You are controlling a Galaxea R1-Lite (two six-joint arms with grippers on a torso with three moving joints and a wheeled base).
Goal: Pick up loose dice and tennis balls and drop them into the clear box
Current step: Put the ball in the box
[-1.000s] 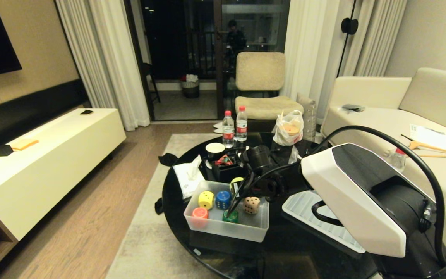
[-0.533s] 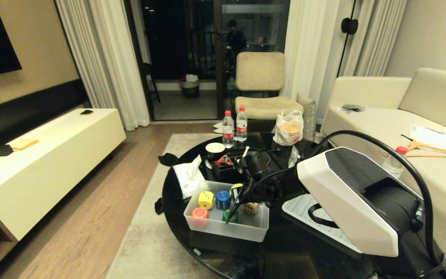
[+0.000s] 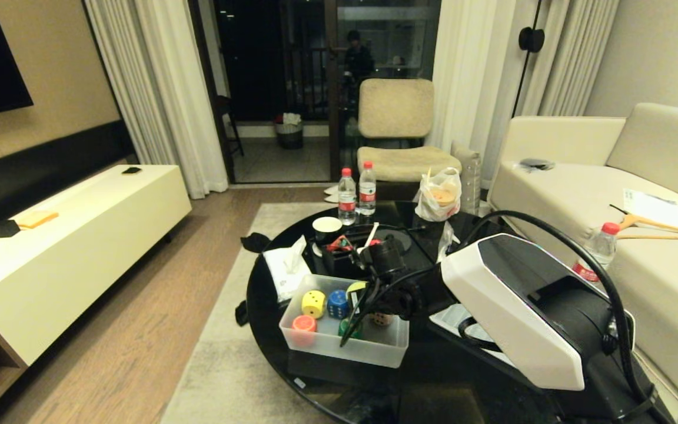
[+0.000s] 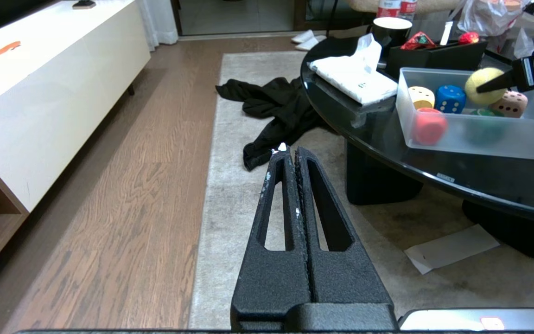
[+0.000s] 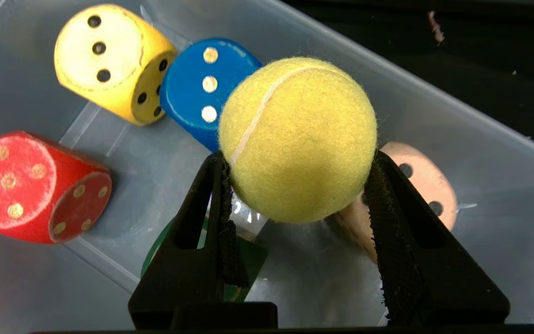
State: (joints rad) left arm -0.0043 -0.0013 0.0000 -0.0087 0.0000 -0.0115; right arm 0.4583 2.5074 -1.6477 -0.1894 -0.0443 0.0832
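Ball: I see the tennis ball (image 5: pixel 297 139) pinched between both fingers of my right pincer (image 5: pixel 295 185) — above the clear box (image 3: pixel 339 347).
Box: on the black tabletop (image 3: pixel 433 377); yellow die (image 5: pixel 109 60), blue die (image 5: pixel 197 88), red die (image 5: pixel 30 185) and beige die (image 5: pixel 424 185) inside.
Left pincer (image 4: pixel 293 153): fingers pressed together, empty — above the rug (image 4: pixel 234 185).

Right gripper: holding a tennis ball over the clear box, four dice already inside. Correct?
Not quite: five dice. The right wrist view shows yellow, blue, red, beige and a green one under the right gripper, which holds the tennis ball over the clear box.
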